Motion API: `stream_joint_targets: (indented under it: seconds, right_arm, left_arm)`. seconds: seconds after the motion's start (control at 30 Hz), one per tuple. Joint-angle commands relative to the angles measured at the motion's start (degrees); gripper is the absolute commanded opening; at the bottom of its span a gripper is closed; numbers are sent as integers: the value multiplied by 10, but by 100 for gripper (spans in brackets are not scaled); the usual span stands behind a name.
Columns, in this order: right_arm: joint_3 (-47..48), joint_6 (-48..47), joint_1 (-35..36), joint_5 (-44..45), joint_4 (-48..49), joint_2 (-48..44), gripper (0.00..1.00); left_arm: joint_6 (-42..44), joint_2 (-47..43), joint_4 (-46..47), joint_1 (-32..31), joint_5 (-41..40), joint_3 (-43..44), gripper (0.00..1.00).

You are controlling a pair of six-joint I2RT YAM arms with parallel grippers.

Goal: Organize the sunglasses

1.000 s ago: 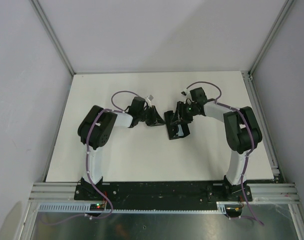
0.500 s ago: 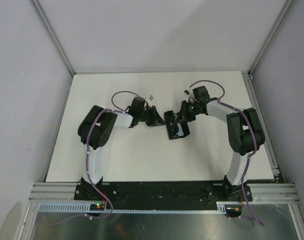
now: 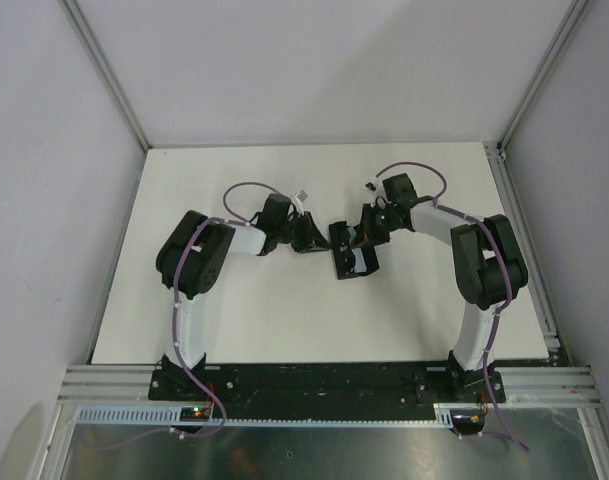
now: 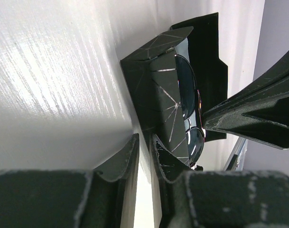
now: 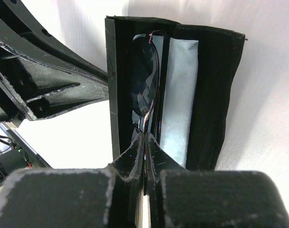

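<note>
- left gripper [image 4: 144, 140]: fingers nearly together on the thin left wall of the case [image 4: 158, 95]. Reads as a press from outside that steadies the case. In the top view it sits at about 9 o'clock of the case.
- case: open, mid-table [image 3: 234, 320], flap folded out to the right.
- sunglasses [image 5: 146, 80]: already inside the case, in the left trough against the wall the left gripper presses on. They stand on edge, lenses tilted, not lying flat.
- orientation: the long axis runs along the case's length, 12 to 6 in the right wrist view, with the middle at the right gripper. In the top view the case runs roughly 11 to 5. The glasses are too small there to tell apart.
- cloth [image 5: 180, 95]: light blue, lying flat in the case just to the right of the glasses, at their 3 o'clock.
- right gripper [image 5: 144, 140]: fingers pressed together at the middle of the glasses. Cannot tell if a thin temple arm is caught between them. In the top view it sits at about 1 o'clock of the case.
- progress, my read: glasses and cloth are in. Left to do: settle the glasses flat, then close the flap.
</note>
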Motion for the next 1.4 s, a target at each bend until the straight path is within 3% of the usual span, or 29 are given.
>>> stream_joint_targets:
  seconds: [0.0, 0.13, 0.3, 0.77, 0.9, 1.1, 1.2, 1.37]
  right_arm:
    - [13, -1, 22, -6, 8, 22, 2]
    - [13, 0, 23, -9, 12, 17, 3]
    - [13, 5, 12, -5, 15, -7, 17]
    - [22, -7, -26, 7, -27, -82, 34]
    - [22, -20, -47, 28, -52, -96, 35]
    - [2, -12, -79, 128, -65, -94, 34]
    - [-22, -5, -83, 175, -47, -79, 29]
    - [-47, 3, -71, 159, -14, -40, 22]
  left_arm:
    - [15, 9, 0, -4, 2, 13, 20]
    - [15, 11, 0, -5, 2, 13, 20]
    - [15, 9, 0, -5, 1, 12, 20]
    - [17, -1, -1, -2, -3, 10, 20]
    - [19, -13, 0, 5, -3, 6, 20]
    - [22, -17, -5, 8, -2, 8, 20]
    - [21, -16, -6, 9, -4, 7, 20]
    - [21, -16, -6, 8, -4, 7, 20]
